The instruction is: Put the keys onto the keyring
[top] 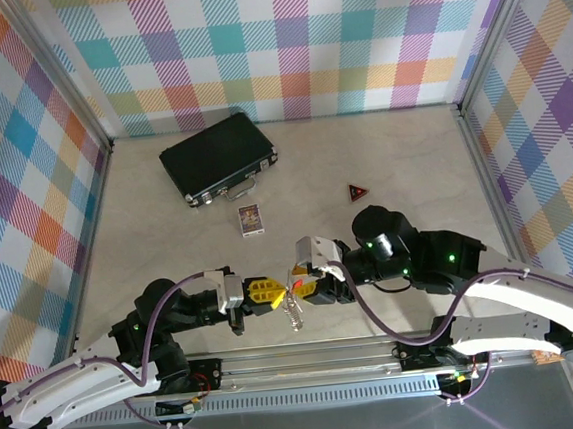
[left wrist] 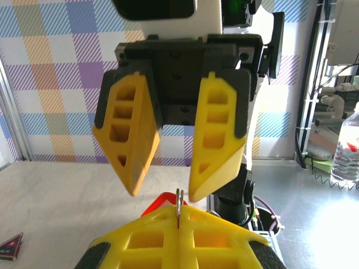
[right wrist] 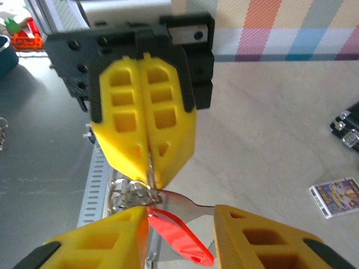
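My left gripper (top: 273,294) is shut on the keyring (left wrist: 179,204), a thin silvery loop held upright between its yellow fingers (left wrist: 146,241). In the right wrist view the keyring (right wrist: 150,168) sticks out below those shut fingers, with small metal pieces (right wrist: 124,193) bunched at its base. The key (right wrist: 190,202) lies with its head against the ring, its blade reaching towards one of my right fingers (right wrist: 263,241). Its red tag (right wrist: 175,235) hangs below. My right gripper (right wrist: 179,216) stands open around the key, facing the left gripper (right wrist: 147,112). Whether the key is threaded on the ring I cannot tell.
A black case (top: 219,157) lies at the back left. A small card (top: 251,220) and a dark red triangular piece (top: 359,192) sit mid-table. The metal rail (top: 309,358) of the near table edge runs just below both grippers.
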Robot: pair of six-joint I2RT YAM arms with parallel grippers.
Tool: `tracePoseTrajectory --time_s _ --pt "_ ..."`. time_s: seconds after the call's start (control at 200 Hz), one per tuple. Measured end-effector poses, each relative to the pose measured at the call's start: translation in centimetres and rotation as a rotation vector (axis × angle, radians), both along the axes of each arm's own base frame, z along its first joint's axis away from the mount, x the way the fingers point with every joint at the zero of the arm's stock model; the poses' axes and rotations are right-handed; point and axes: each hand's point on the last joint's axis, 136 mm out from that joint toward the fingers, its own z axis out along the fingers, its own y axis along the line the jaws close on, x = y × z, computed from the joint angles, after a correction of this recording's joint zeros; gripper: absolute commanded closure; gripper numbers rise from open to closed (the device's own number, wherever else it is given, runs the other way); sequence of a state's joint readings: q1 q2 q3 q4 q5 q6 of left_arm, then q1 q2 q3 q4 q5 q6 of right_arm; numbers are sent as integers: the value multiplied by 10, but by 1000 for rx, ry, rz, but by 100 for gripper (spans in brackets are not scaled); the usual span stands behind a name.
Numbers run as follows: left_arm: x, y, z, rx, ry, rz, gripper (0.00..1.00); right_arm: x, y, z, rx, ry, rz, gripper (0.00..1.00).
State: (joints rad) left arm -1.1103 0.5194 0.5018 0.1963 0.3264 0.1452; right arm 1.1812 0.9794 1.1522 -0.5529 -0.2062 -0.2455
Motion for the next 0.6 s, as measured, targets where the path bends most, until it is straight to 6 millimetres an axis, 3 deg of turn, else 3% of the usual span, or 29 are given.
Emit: tracePoseTrajectory --time_s 0.285,0.6 --pt "-1 0 6 -29 -15 -6 100 -5 5 13 60 -3 34 65" --pt "-2 2 9 -40 -20 -6 100 -7 12 7 46 28 55 87"
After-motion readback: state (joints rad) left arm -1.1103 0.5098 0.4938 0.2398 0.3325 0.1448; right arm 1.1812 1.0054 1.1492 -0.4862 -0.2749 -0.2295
